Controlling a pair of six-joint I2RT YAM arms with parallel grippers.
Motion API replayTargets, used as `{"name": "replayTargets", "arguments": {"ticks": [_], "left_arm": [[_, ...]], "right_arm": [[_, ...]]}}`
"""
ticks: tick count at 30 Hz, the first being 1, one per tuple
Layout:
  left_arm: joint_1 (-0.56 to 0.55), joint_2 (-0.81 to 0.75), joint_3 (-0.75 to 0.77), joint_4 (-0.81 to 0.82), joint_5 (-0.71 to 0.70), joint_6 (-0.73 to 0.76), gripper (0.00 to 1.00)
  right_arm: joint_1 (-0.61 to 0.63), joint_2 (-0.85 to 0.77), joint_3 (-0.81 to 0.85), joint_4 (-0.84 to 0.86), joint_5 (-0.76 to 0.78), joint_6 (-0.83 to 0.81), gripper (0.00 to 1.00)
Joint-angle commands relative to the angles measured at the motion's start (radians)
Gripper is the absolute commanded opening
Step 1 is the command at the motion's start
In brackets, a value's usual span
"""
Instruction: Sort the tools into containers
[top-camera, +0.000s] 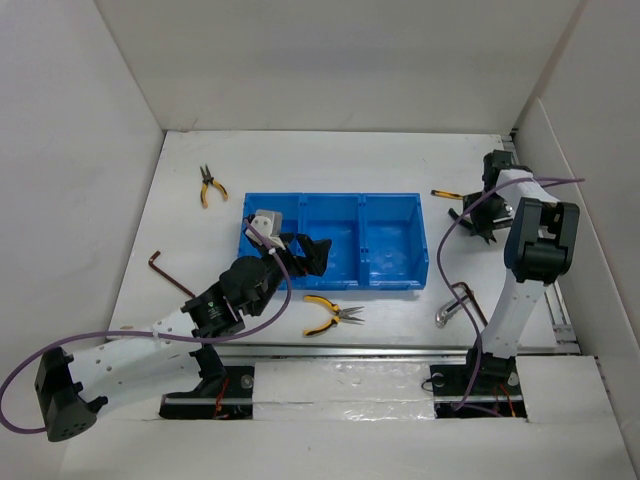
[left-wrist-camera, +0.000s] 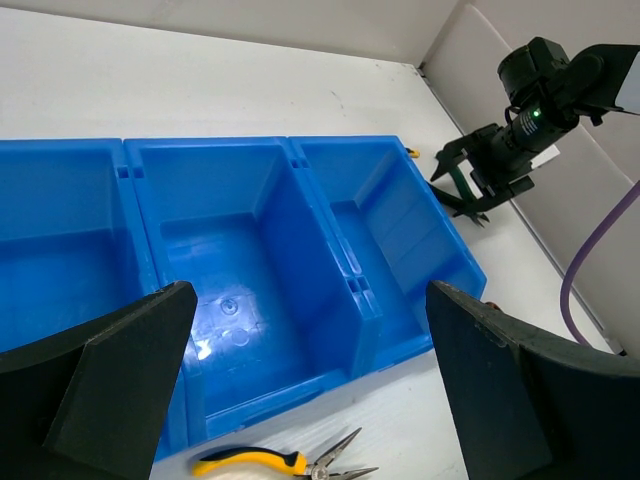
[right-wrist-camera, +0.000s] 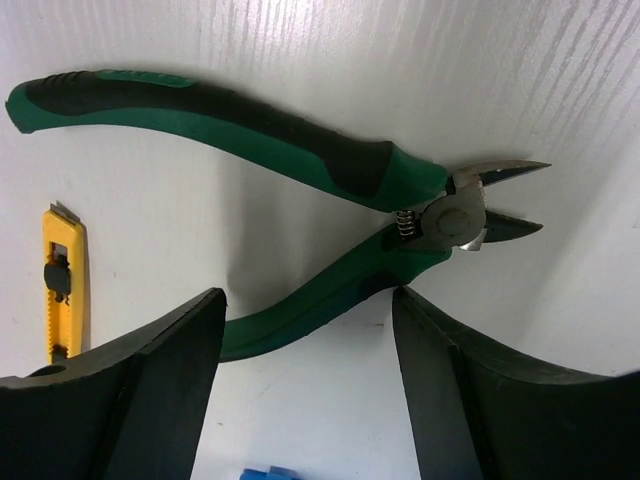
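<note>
While your right gripper (right-wrist-camera: 308, 305), jaws parted, straddles one handle of the green pliers (right-wrist-camera: 300, 150) by the worktop's (top-camera: 330, 150) far right corner, your left gripper (left-wrist-camera: 310, 292) gapes wide over the blue tray (left-wrist-camera: 210, 142).

No legible text, no readable labels, brands, numbers

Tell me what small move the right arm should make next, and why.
Probably close the right pincer on the green pliers. Its wrist view shows the open fingers standing either side of the lower handle, with the pliers lying flat on the table and not yet gripped. Once held, they could be lifted toward the blue tray, whose visible compartments look empty.
</note>
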Motion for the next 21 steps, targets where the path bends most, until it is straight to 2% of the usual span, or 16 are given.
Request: {"name": "replayTargets", "arguments": {"ticks": [1, 4, 5, 7, 8, 10, 11, 14, 21], "left_arm": [[0.002, -0.019, 0.031, 0.042, 0.005, -0.007, 0.99], [0.002, -0.027, 0.028, 0.040, 0.003, -0.007, 0.99], [0.002, -0.030, 0.029, 0.040, 0.003, -0.006, 0.99], [0.002, -0.033, 0.026, 0.040, 0.003, -0.007, 0.99], [0.002, -0.034, 0.026, 0.040, 0.002, -0.007, 0.99], [0.002, -0.037, 0.026, 0.039, 0.000, -0.007, 0.99], [0.002, -0.036, 0.024, 0.040, -0.001, -0.007, 0.99], [0.002, -0.036, 0.026, 0.040, -0.003, -0.007, 0.99], [0.002, -0.030, 0.026, 0.042, -0.006, -0.007, 0.99]], "right_arm": [[-0.010, 0.031, 0.051, -0.104, 0.029, 0.041, 0.72], [-0.010, 0.041, 0.067, -0.130, 0.049, 0.058, 0.68], [-0.001, 0.042, 0.075, -0.131, 0.057, 0.059, 0.58], [-0.001, 0.045, 0.078, -0.138, 0.060, 0.066, 0.47], [-0.001, 0.045, 0.079, -0.139, 0.060, 0.070, 0.35], [0.008, 0.042, 0.073, -0.139, 0.061, 0.078, 0.26], [0.008, 0.039, 0.070, -0.136, 0.064, 0.078, 0.16], [0.008, 0.034, 0.061, -0.134, 0.063, 0.078, 0.00], [-0.001, -0.039, -0.013, -0.067, 0.043, 0.015, 0.00]]}}
